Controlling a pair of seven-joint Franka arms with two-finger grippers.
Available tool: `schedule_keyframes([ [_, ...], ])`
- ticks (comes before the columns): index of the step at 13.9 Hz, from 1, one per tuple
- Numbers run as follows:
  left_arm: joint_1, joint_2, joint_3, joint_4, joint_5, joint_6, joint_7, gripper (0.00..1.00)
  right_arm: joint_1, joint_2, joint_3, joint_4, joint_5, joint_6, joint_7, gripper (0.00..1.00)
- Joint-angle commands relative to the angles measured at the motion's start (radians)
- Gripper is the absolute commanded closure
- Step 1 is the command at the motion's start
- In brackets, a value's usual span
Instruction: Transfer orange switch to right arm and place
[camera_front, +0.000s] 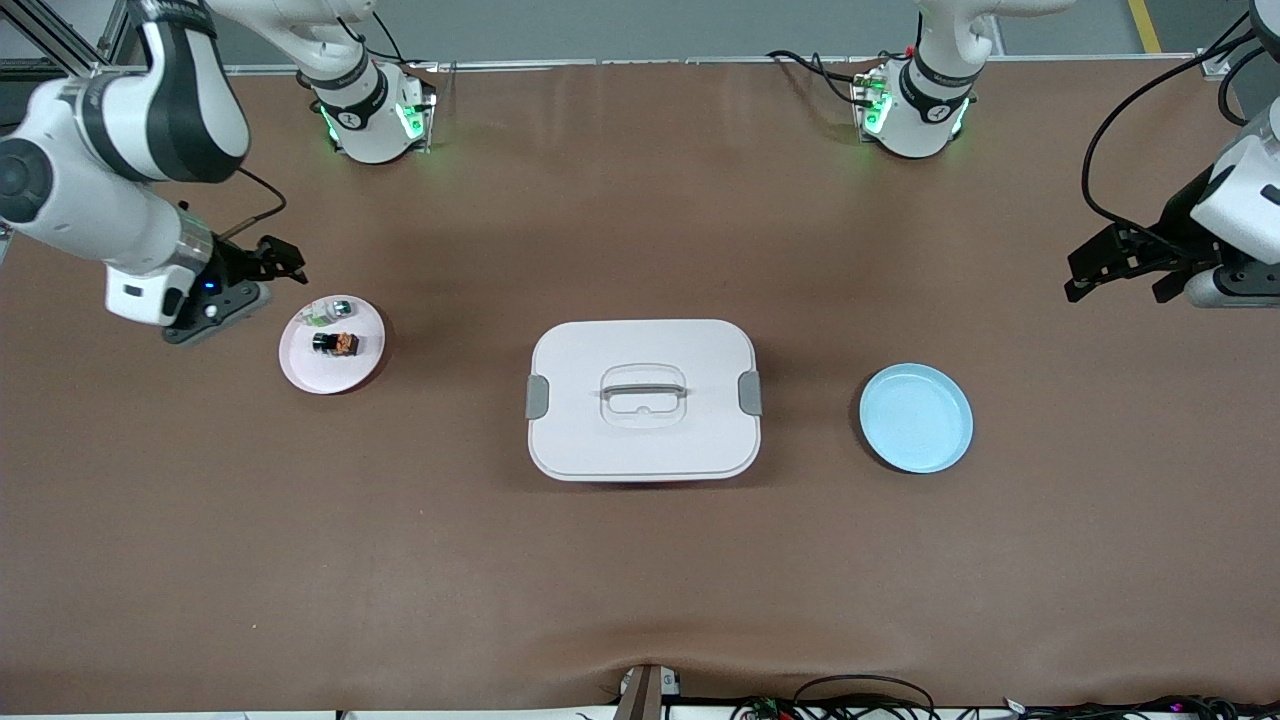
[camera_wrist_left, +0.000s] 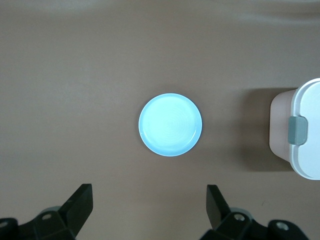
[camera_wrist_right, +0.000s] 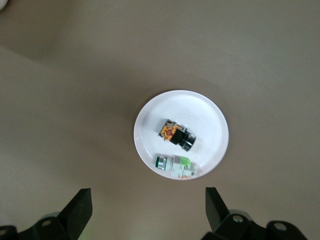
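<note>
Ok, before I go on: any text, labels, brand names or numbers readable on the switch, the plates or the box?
None can be read.
orange switch: patterned orange face, no legible characters.
green-white part: no legible marking.
white plate, blue plate, lidded white box: plain, no print visible.
Arm bases: small dark emblem, too small to read.

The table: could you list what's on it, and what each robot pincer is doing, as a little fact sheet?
Orange switch: lying on the white plate, untouched
Green-white part: same plate, beside the switch
White lidded box: mid-table, lid on
Blue plate: toward the left arm's end, nothing on it
Right pincer: open, beside the white plate
Left pincer: open, holding nothing
</note>
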Motion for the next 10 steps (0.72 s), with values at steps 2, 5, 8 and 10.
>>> schedule_keyframes([
  [2,-0.001,0.005,-0.001,0.022,0.021,-0.02,0.006,0.0,-0.013,0.019,0.012,0.149,-0.023,-0.118,0.238,0.0],
  [5,-0.001,0.003,-0.001,0.022,0.021,-0.021,0.007,0.0,-0.037,0.023,0.003,0.268,-0.023,-0.237,0.321,0.0],
  [8,-0.004,0.003,-0.001,0.022,0.021,-0.021,0.007,0.0,-0.072,0.039,0.004,0.396,-0.023,-0.368,0.424,0.0],
  [10,-0.007,0.002,-0.001,0.024,0.021,-0.021,0.006,0.0,-0.104,0.039,0.002,0.465,-0.011,-0.379,0.429,0.0],
])
